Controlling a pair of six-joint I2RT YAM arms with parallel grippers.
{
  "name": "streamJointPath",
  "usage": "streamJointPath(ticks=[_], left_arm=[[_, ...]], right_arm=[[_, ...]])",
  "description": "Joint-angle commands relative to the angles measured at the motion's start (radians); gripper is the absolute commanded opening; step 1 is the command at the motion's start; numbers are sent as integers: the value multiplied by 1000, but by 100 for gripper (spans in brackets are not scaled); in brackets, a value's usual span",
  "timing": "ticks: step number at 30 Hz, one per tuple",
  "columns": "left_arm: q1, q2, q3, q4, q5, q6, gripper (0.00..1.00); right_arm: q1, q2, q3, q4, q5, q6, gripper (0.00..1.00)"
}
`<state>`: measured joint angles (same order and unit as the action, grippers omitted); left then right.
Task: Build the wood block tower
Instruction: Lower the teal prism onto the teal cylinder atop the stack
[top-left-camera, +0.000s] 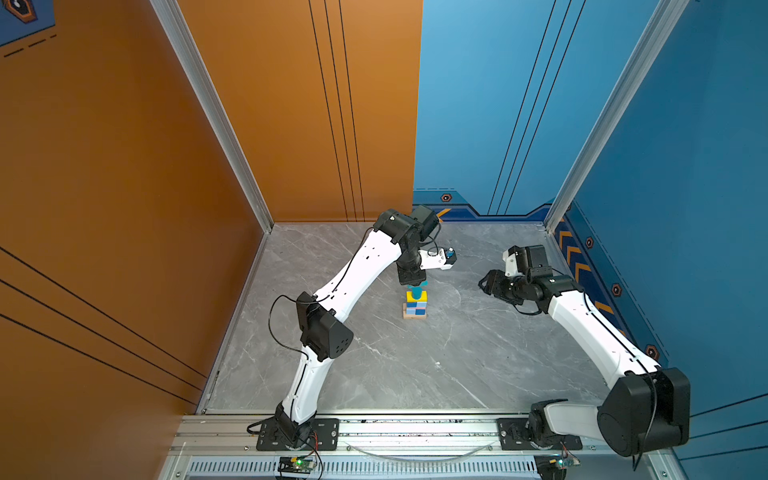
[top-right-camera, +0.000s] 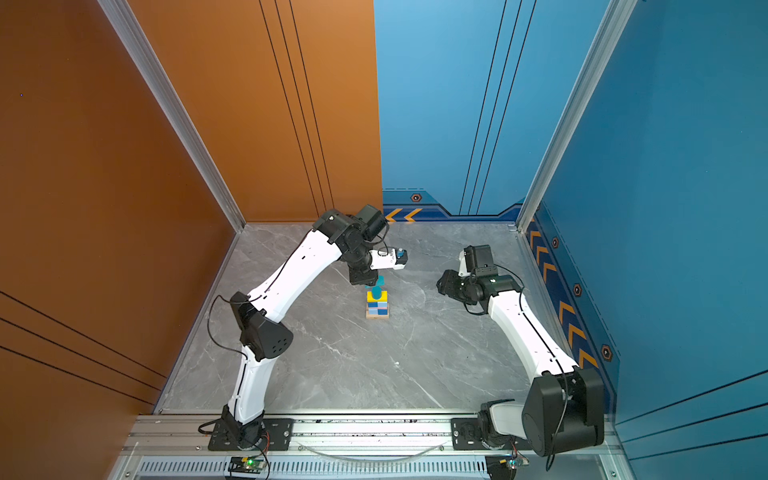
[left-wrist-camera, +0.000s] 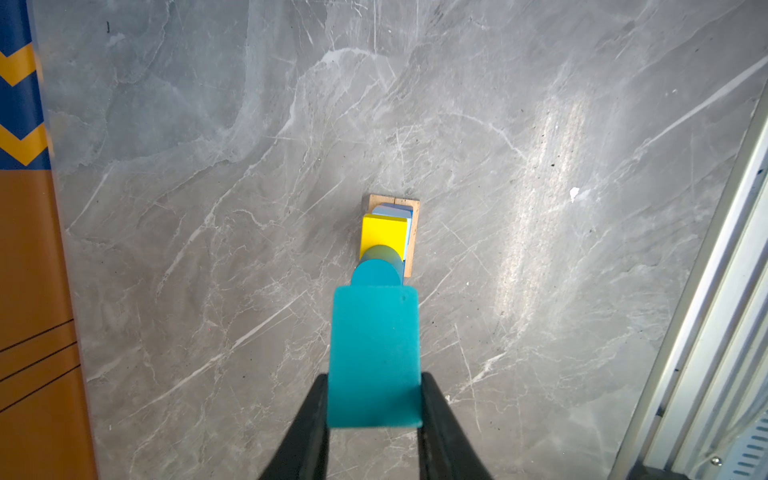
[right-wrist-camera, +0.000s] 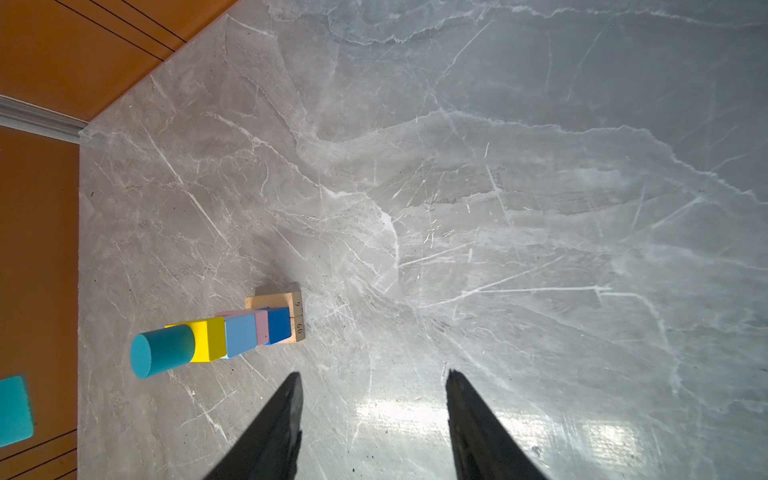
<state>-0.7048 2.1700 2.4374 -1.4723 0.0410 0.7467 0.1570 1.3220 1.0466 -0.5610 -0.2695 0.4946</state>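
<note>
Left wrist view: left gripper (left-wrist-camera: 374, 378) pinches the teal prism (left-wrist-camera: 374, 332) between both fingers, hovering above the tower (left-wrist-camera: 386, 232), not touching its teal cylinder (left-wrist-camera: 376, 270); right gripper (right-wrist-camera: 374, 374), fingers spread and empty, hangs well apart from the tower. Likely best: centre the prism over the cylinder's round top, keep it level, lower slowly, release gently; the narrow stack may tip. Tan base plank (right-wrist-camera: 297, 316) shows small digits, seemingly 9 and 60.
</note>
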Motion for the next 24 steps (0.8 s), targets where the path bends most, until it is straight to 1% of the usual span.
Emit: streamJointPath(ticks=[1, 9, 24], left_arm=[[-7, 34, 14, -30, -27, 55, 0], [-9, 77, 34, -28, -13, 76, 0], [-18, 96, 35, -26, -11, 108, 0]], right_arm=[[-4, 16, 25, -32, 5, -13, 57], [-2, 28, 20, -26, 5, -9, 56], [-1, 42, 18, -19, 3, -8, 56]])
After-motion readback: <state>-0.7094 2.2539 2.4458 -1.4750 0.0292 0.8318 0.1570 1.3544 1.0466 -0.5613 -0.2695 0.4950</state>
